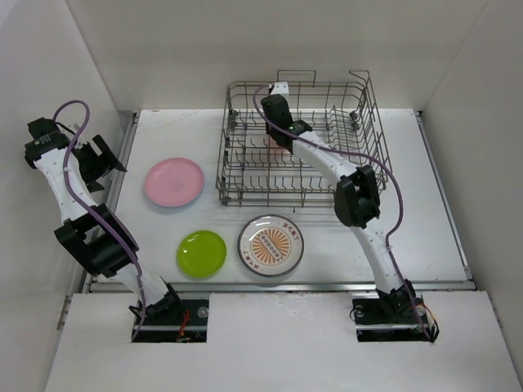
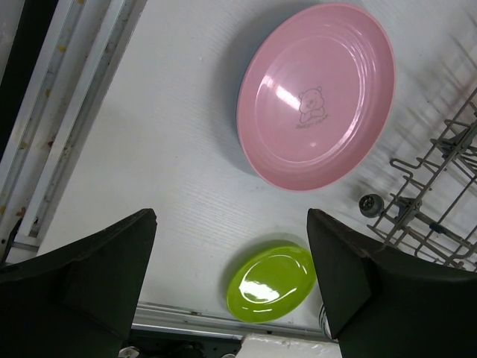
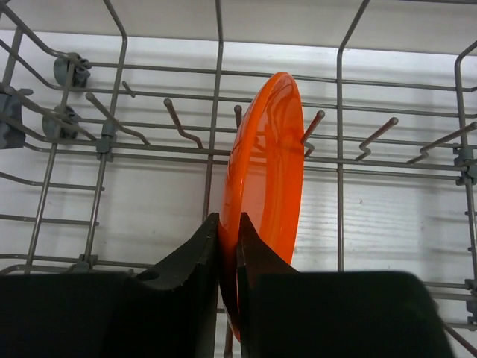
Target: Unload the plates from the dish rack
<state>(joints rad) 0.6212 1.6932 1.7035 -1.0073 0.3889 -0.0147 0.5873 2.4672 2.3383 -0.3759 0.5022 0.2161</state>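
Dish rack (image 1: 270, 194) is set at 12 o'clock on the tabletop (image 1: 425, 204). Three plates are laid flat outside it, judged unloaded: printed white plate (image 1: 270, 246) at 6 o'clock of the rack, pink plate (image 1: 174, 181) at 9, lime-green plate (image 1: 202, 253) at 7. Orange-red plate (image 3: 268, 171) is propped on edge between tines inside the rack; right jaws are pinched onto its near rim, judged for lifting out. Left jaws are spread wide, empty, parked at 9 o'clock

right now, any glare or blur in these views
Left wrist: bright glare spots on the pink plate and lime-green plate, dish rack soft at the right edge. Right wrist: sheen streaks on the orange plate. Top external: even light.
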